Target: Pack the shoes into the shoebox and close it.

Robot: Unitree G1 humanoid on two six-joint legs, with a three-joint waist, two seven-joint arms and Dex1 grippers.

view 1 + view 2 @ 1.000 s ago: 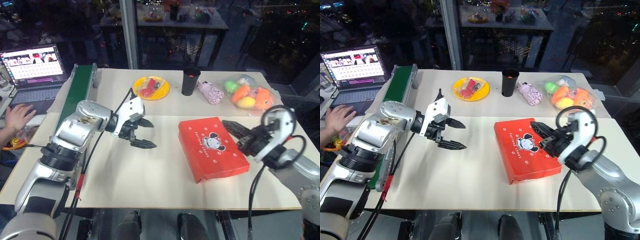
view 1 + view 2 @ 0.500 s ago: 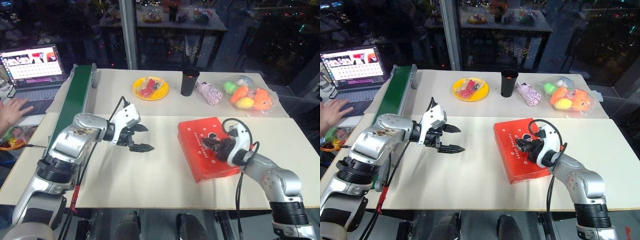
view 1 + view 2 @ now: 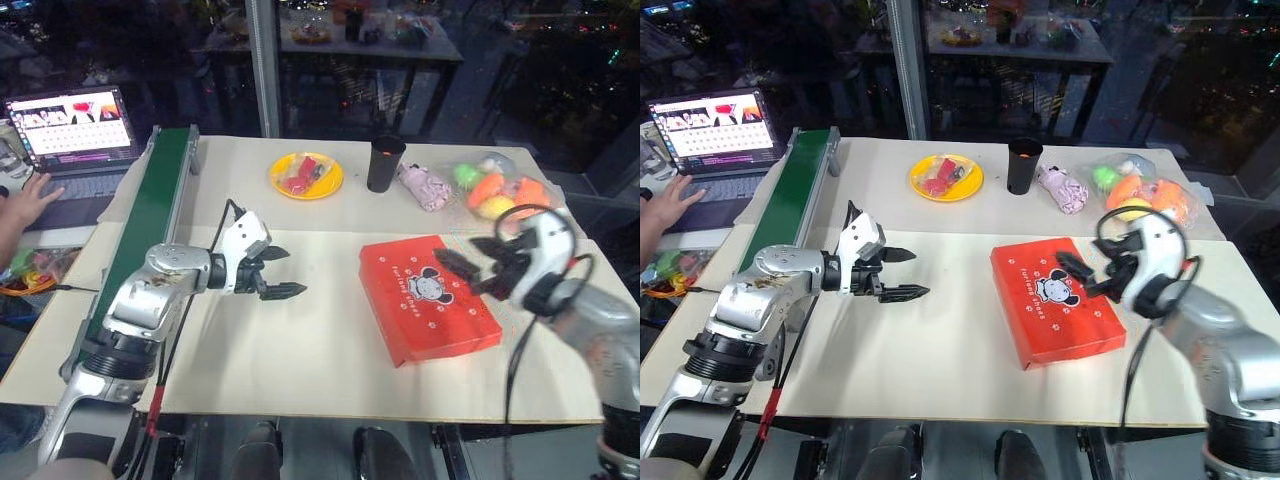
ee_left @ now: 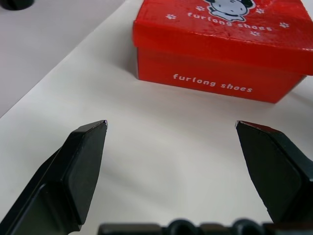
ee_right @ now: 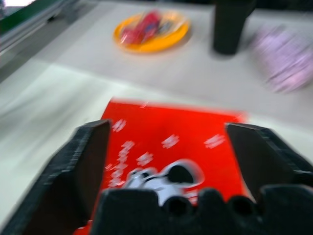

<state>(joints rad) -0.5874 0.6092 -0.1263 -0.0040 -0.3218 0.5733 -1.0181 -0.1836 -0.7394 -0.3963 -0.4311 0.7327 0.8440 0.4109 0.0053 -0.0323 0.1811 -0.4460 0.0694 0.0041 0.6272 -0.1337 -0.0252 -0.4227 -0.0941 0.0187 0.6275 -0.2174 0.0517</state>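
Tabletop (image 3: 320, 350) holds the closed shoebox (image 3: 428, 296), its contents hidden.

Robot test lab: green conveyor belt (image 3: 150, 215) beside work table (image 3: 300, 340), open laptop (image 3: 72, 125) just left of conveyor.

My 2 head eyes look forward and down from above over the cream table (image 3: 300, 350), both taking in the closed red-orange cardboard shoebox (image 3: 430, 298). My left wrist camera sits low, facing that box's side close up (image 4: 215, 81). My right wrist camera looks across its lid (image 5: 166, 142) from just above.
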